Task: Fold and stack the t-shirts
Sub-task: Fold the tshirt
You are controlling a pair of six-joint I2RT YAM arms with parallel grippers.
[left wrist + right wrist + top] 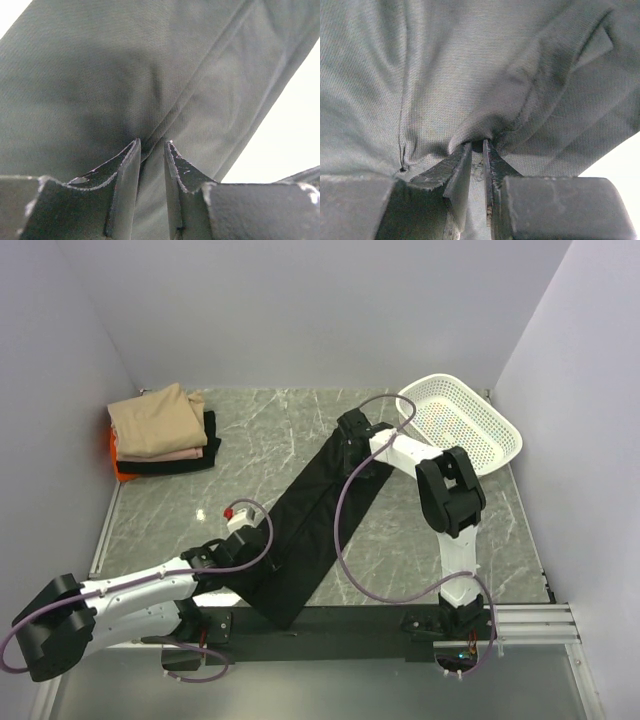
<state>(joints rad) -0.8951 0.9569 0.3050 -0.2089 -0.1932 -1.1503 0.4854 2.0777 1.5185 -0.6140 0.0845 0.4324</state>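
A plain black cloth garment [300, 530], folded into a long narrow band, is stretched diagonally across the grey marbled worktop [260, 430]. Its far end lies just left of the white perforated plastic basket [462, 425], and its near end reaches the front edge of the worktop, well to the left of the basket and nearer. Whether the band rests on the worktop or is held slightly off it cannot be told.

The left arm [140, 590] is laid low and almost flat, extended from its base towards the basket, with its wrist at the left edge of the band near the lower end. Its jaws are seen narrowed onto a fold of the black cloth.

The right arm [450, 495] rises from its base, nearer than the basket, bends at a raised elbow in front of the basket, and is reached leftwards to the band's far end. Its jaws are nearly closed, with bunched black cloth pinched between them.

A stack of folded t-shirts [160, 425], tan on top, then pale pink, black and orange, is placed far to the left of the basket, against the left wall.
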